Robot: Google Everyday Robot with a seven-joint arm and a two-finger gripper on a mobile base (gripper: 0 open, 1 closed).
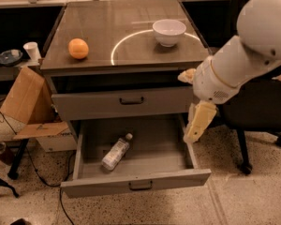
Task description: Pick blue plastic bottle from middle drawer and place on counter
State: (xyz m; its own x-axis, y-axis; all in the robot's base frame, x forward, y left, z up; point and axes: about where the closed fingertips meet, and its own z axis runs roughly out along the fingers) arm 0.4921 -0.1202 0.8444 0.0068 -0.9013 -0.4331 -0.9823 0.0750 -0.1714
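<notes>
The blue plastic bottle (pixel 116 152) lies on its side in the open middle drawer (pixel 136 184), left of centre, with its white cap pointing up and right. My gripper (pixel 193 134) hangs at the end of the white arm, pointing down over the drawer's right wall, well to the right of the bottle and holding nothing. The counter (pixel 131 18) is the glossy cabinet top with a white ring. It carries an orange (pixel 78 48) at the left and a white bowl (pixel 169 32) at the back right.
The drawer above (pixel 126 102), with the taller front panel, is slightly pulled out. A black office chair (pixel 260 111) stands at the right, behind the arm. A cardboard box (pixel 25 97), a white cup (pixel 32 50) and floor cables lie at the left.
</notes>
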